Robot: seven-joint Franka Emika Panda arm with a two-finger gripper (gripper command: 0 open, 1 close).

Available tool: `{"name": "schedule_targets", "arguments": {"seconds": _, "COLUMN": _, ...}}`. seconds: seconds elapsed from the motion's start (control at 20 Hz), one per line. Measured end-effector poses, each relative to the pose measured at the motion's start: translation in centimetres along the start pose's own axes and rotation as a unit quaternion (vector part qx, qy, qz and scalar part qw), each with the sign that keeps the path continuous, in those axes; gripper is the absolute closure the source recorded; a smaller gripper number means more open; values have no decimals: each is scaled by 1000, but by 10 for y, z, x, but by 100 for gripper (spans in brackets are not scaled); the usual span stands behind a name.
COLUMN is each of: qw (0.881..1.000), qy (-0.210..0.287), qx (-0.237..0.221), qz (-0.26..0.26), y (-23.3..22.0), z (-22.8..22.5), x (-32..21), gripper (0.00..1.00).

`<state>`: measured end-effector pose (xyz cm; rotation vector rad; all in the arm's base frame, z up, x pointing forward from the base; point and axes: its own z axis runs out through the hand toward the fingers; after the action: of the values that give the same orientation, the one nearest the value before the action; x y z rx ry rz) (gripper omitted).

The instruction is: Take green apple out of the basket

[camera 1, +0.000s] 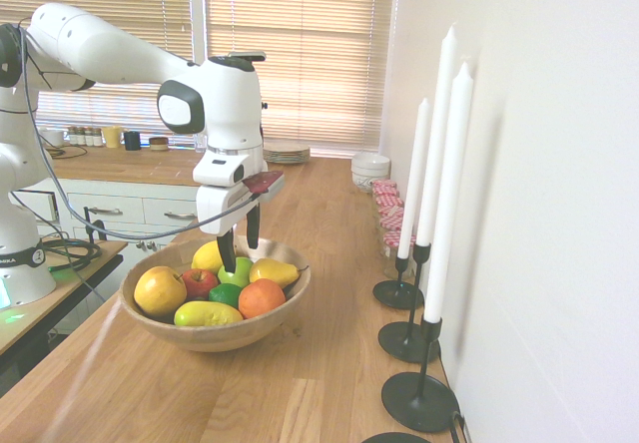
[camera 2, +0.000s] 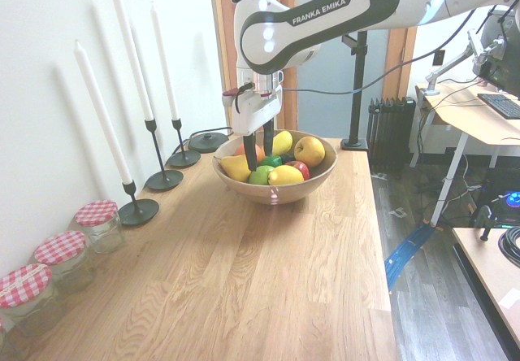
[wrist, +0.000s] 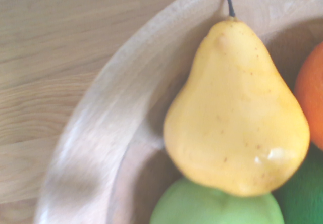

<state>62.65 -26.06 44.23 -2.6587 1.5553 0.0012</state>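
The green apple [camera 1: 238, 271], directly beneath the open, empty end effector [camera 1: 240, 259] in the basket [camera 1: 215, 337], is judged smooth, rigid and slippery, best gripped across its widest part.

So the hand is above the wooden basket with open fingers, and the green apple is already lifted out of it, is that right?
Not quite. The green apple is not lifted out: it lies in the basket among the other fruit, with the hand above it. The first exterior view shows this. The rest holds: the hand is over the wooden basket and its fingers are open.
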Motion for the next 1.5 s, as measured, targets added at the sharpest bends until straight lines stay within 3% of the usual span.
{"name": "schedule_targets", "arguments": {"seconds": 0.4, "qw": 999, "qy": -26, "qx": -18, "qz": 8, "y": 1, "z": 44, "x": 12, "gripper": 0}}
{"name": "schedule_targets", "arguments": {"seconds": 0.45, "qw": 999, "qy": -27, "qx": -19, "qz": 8, "y": 1, "z": 46, "x": 12, "gripper": 100}}
{"name": "schedule_targets", "arguments": {"seconds": 1.5, "qw": 1000, "qy": -22, "qx": -12, "qz": 8, "y": 2, "z": 43, "x": 14, "gripper": 100}}
